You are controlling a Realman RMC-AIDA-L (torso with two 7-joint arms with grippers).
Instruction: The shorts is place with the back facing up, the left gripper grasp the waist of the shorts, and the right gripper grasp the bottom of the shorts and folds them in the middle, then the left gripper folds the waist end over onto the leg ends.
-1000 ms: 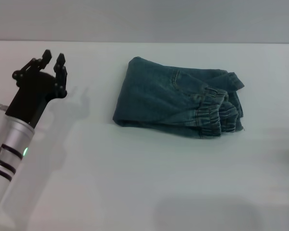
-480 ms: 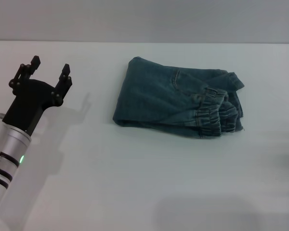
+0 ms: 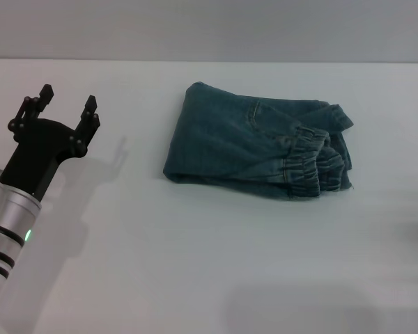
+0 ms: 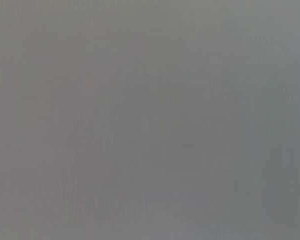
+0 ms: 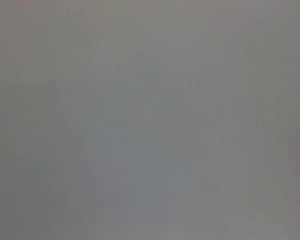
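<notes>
lay folded, shorts (image 3: 254,149) well right of left gripper (image 3: 68,106), fingers spread and empty, long axis sideways; right gripper unseen

A plain white table (image 3: 195,264) meets a grey wall (image 3: 209,28) behind.

Denim shorts (image 3: 251,149) folded, waistband (image 3: 313,163) on top

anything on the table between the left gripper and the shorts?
Nothing. In the head view only bare white table and the arm's shadow separate the left gripper, jaws open, from the folded shorts. The wrist views show nothing useful.
</notes>
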